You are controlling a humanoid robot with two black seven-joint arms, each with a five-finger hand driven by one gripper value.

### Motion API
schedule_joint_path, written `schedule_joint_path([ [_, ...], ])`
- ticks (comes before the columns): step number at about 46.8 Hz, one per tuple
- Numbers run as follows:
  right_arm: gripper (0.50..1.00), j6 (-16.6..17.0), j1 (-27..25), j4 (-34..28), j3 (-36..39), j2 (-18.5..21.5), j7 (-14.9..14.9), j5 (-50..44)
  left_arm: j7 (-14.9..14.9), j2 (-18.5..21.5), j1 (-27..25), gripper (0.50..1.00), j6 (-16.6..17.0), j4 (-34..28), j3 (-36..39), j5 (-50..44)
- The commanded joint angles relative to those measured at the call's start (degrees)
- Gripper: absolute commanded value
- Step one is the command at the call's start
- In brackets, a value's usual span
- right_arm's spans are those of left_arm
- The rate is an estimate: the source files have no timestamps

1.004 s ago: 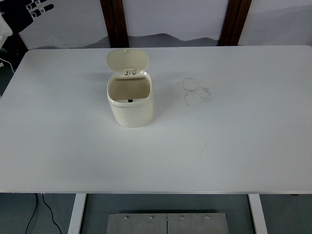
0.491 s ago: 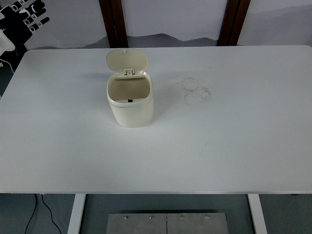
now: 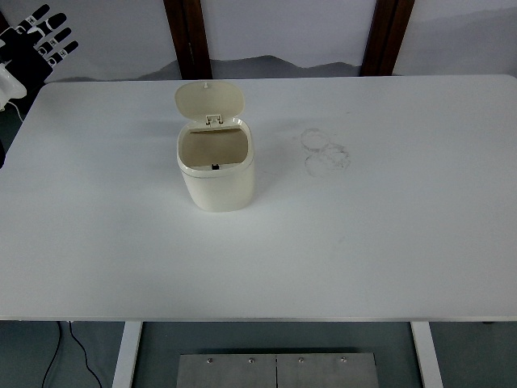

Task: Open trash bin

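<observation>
A small cream trash bin (image 3: 216,179) stands upright on the white table (image 3: 363,242), left of the middle. Its lid (image 3: 210,100) is tipped up and back on its hinge, and the inside shows empty. My left hand (image 3: 36,44) is black with its fingers spread and holds nothing. It sits at the picture's top left corner, off the table's far left corner and well away from the bin. My right hand is out of view.
Faint ring marks (image 3: 325,151) lie on the table right of the bin. Two dark wooden posts (image 3: 187,36) stand behind the far edge. A cable (image 3: 77,347) hangs below the near left corner.
My left hand has drifted a little left and lower in the picture's top left corner. The bin and its raised lid have not moved.
</observation>
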Motion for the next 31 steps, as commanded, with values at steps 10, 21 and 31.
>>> schedule_joint_path([
  [10, 0.995, 0.0, 0.0, 0.0, 0.0, 0.0, 0.0, -0.1, 0.0, -0.1, 0.2, 1.000, 0.0, 0.0, 0.0, 0.1],
  [21, 0.995, 0.0, 0.0, 0.0, 0.0, 0.0, 0.0, -0.1, 0.0, -0.1, 0.3, 1.000, 0.0, 0.0, 0.0, 0.1],
  [31, 0.995, -0.1, 0.0, 0.0, -0.1, 0.0, 0.4, -0.3, 0.0, 0.0, 0.4, 1.000, -0.1, 0.0, 0.0, 0.2],
])
